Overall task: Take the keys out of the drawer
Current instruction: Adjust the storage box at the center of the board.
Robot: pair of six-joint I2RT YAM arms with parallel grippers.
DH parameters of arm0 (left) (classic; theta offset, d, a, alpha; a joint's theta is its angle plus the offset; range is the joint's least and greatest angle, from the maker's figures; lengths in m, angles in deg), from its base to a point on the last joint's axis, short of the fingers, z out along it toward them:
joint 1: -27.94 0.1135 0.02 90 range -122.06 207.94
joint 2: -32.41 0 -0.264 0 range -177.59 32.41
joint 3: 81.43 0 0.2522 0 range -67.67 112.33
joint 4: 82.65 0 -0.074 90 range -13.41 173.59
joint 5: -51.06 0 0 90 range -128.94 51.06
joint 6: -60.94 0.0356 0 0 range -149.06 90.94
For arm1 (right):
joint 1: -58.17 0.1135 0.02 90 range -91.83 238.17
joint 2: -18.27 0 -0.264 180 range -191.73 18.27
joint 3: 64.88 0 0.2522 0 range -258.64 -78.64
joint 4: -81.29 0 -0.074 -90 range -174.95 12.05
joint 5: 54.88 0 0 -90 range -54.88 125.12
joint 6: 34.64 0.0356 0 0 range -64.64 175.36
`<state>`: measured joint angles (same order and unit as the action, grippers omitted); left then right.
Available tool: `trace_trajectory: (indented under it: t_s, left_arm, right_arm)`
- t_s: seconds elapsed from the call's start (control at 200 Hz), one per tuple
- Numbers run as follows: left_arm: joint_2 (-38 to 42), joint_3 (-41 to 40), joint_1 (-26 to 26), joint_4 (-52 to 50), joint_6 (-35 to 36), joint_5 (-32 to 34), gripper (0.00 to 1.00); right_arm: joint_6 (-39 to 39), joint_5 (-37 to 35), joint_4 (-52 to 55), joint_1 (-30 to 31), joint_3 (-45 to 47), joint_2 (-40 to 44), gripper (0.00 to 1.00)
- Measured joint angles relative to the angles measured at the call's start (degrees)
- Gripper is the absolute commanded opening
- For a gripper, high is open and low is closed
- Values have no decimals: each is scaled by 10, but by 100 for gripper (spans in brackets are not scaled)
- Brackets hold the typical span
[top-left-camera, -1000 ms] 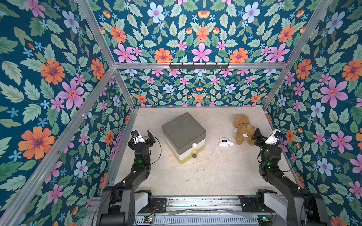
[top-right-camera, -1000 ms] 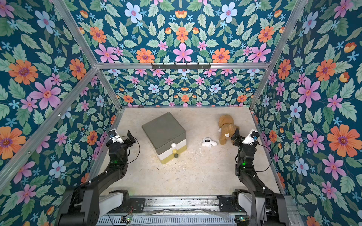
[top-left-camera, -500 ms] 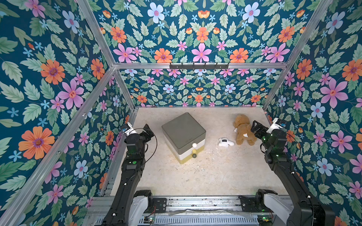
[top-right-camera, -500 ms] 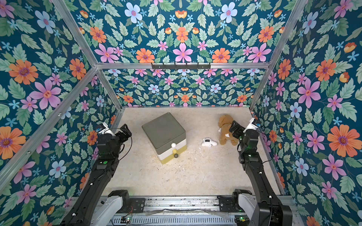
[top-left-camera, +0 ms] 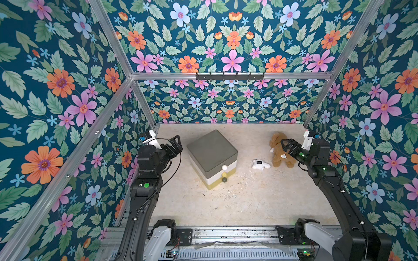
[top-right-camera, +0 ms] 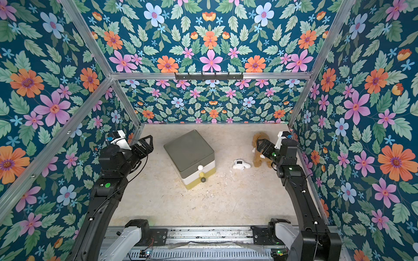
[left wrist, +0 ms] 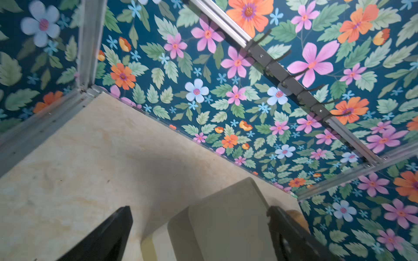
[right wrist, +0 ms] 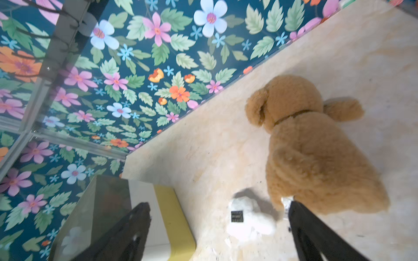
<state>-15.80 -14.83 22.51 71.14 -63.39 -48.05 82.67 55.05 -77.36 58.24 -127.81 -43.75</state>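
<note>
A small square plastic drawer unit [top-left-camera: 212, 153] with a grey-green top, white and yellow tiers and three round knobs [top-left-camera: 224, 174] stood on the beige marbled tabletop [top-left-camera: 237, 203]. Every drawer was pushed in, and the keys could not be seen in any view. The left gripper [top-left-camera: 176, 142] hung in the air near the unit's left side with its jaws spread wide and empty, while the right gripper [top-left-camera: 284, 146], likewise spread and holding nothing, hung close by the brown plush dog [top-left-camera: 279, 159], which had a small white plush toy [top-left-camera: 260, 164] just beside it.
</note>
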Motion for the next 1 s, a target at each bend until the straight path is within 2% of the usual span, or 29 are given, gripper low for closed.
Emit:
trace_trajectory:
  t_s: [0.09,0.22,0.305,0.52,0.685,0.895,1.0]
  left_arm:
    - [-25,13,-51,-19,-2,5,99]
    - [-90,57,-154,-55,2,34,99]
    - [-127,90,-179,-74,11,42,99]
    - [-217,193,-181,-146,40,63,99]
    - [-301,297,-160,-205,71,61,99]
    - [-351,332,-74,-241,93,12,100]
    - [-367,341,-57,-252,106,-8,99]
  right_arm:
    - [5,24,19,19,-9,-5,99]
    - [16,54,34,48,-21,-12,99]
    - [31,70,47,74,-31,-17,99]
    - [69,109,57,157,-48,-24,99]
    - [108,130,56,203,-65,-49,99]
    - [137,130,59,255,-114,-88,99]
    - [152,126,61,278,-130,-99,99]
